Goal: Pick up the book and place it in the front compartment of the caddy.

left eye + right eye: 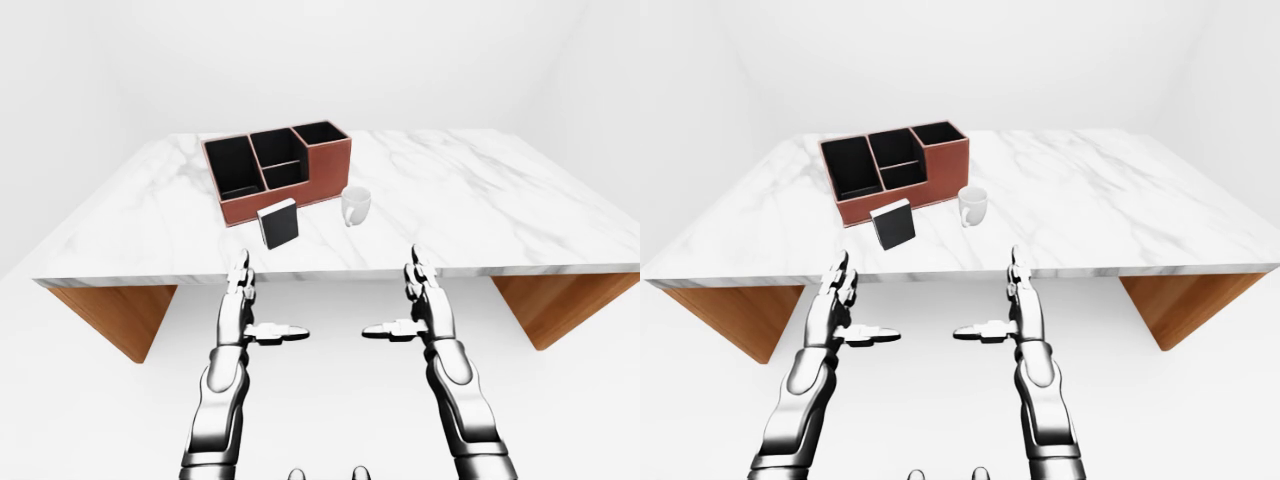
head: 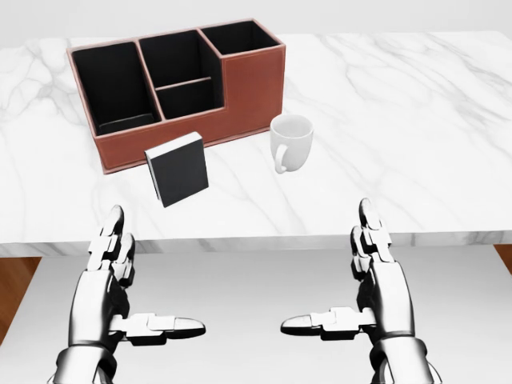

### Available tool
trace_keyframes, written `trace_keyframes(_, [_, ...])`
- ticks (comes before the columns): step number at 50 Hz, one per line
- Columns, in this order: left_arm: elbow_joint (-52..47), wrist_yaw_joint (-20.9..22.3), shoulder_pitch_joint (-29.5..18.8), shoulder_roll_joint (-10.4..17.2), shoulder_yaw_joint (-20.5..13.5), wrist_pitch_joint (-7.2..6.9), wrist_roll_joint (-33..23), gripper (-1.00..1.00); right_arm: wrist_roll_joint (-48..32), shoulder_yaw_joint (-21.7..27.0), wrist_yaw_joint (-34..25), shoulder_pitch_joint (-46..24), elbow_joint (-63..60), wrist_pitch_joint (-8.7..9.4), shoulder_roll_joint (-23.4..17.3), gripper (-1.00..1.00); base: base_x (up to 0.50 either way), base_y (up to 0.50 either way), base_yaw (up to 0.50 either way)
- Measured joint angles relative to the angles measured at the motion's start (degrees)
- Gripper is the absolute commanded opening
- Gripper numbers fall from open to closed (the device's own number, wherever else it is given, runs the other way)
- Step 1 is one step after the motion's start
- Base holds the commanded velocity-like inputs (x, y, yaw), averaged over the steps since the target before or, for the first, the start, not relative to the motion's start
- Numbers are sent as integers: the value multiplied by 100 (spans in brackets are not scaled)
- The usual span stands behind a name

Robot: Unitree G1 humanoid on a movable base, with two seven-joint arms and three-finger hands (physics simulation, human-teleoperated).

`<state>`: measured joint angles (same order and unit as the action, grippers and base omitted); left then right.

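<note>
- white mug [image 2: 291, 141]: upright on the marble table [image 2: 416, 120], handle toward the head view's lower left, mouth open upward
- marble table: white with grey veining, mug well in from its near edge, slightly right of centre
- wooden table supports [image 1: 555, 305]: brown, under the tabletop at both ends
</note>
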<state>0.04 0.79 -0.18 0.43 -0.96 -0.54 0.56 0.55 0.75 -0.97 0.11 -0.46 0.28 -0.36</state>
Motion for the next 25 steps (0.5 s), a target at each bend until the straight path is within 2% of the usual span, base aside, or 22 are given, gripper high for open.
trace_keyframes(7, [-122,61,7,38,-79,-169,65,99,27,31,-76,51,-189,107,-21,100,0,0,0])
trace_keyframes(15, [-443,107,33,73,-136,-430,90,99,31,40,-115,108,-594,399,-30,100,0,0,0])
trace_keyframes(17, [-562,120,47,81,-148,-446,87,99,29,40,-119,120,-695,472,-30,100,0,0,0])
trace_keyframes(25, [-1072,179,95,106,-193,-446,61,99,39,51,-133,160,-1067,472,-32,100,0,0,0])
